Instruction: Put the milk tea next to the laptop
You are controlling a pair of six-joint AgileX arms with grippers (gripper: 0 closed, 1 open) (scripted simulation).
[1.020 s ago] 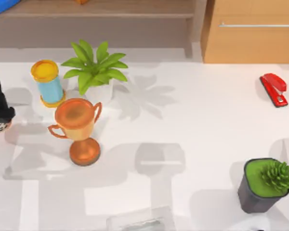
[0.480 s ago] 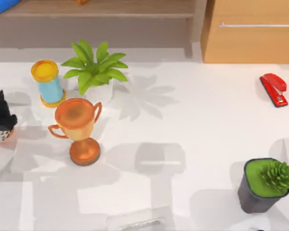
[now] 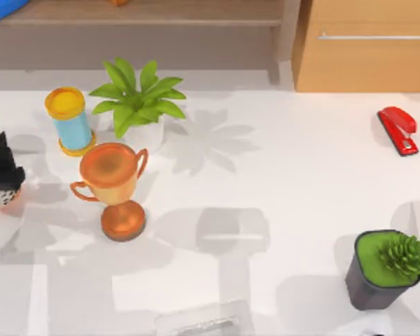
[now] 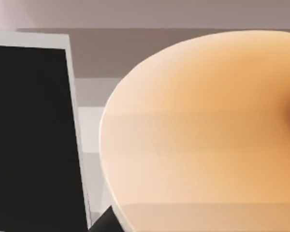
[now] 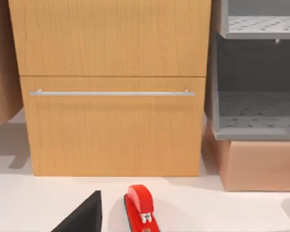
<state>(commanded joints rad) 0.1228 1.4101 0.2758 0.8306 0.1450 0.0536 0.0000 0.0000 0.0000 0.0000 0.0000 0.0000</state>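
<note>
White table (image 3: 301,182), unlabelled milk tea (image 4: 203,130)

a white table (image 3: 301,182) stands before a wooden drawer cabinet (image 5: 111,87) and grey shelves (image 5: 256,87).

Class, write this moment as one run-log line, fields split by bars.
left gripper: top view's left table edge, at milk tea | laptop: beside it | right arm: parked near red stapler | placement: unconfirmed

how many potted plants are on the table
2. A leafy plant in a white pot at the table's back left, beside the trophy; a spiky succulent in a dark pot at the front right. None looks hidden.
</note>
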